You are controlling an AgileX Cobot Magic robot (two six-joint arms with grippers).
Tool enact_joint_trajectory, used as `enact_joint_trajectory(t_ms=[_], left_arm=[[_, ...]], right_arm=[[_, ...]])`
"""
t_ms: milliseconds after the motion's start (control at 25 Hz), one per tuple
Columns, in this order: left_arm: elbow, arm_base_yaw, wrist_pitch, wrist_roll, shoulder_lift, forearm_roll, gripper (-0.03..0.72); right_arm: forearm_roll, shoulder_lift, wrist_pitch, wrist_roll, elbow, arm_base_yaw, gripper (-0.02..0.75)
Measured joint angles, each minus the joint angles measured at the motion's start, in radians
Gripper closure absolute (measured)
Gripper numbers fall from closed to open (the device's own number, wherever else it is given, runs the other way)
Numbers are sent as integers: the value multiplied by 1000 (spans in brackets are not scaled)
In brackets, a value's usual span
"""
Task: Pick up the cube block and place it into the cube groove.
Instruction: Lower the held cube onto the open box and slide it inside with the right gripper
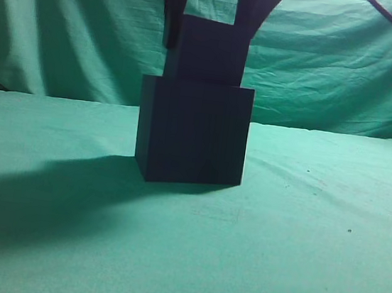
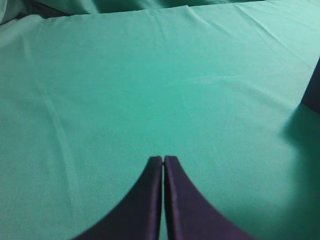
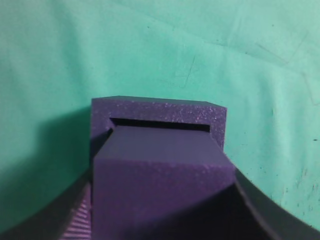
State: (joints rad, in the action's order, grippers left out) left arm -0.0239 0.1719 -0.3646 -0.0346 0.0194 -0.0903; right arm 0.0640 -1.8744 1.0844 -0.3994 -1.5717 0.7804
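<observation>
Right fingers [image 1: 210, 19] are clamped on the cube block [image 1: 206, 51], holding it square over the cube groove [image 1: 193, 132] so it slides in, bottom already inside. Left fingers [image 2: 163, 161] sit pressed together, empty, clear over the bench [image 2: 150, 90]

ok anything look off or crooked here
Nothing stands out. The right gripper holds the cube block squarely, partly lowered into the cube groove. The left gripper is shut over bare cloth.
</observation>
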Motion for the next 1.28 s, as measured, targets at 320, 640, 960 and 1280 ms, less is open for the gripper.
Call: enact_joint_trajectory(t_ms=[320,640,960,1280], left_arm=[[0,0,0,0,0,0,688],[0,0,0,0,0,0,688],[0,0,0,0,0,0,688],[0,0,0,0,0,0,688]], right_arm=[[1,-28,6,-4,0,0,300],[12,-39,-4,18,0,0,211],[94,0,97,44,-105,0,190],[149,195,161,92,-190,0,683]])
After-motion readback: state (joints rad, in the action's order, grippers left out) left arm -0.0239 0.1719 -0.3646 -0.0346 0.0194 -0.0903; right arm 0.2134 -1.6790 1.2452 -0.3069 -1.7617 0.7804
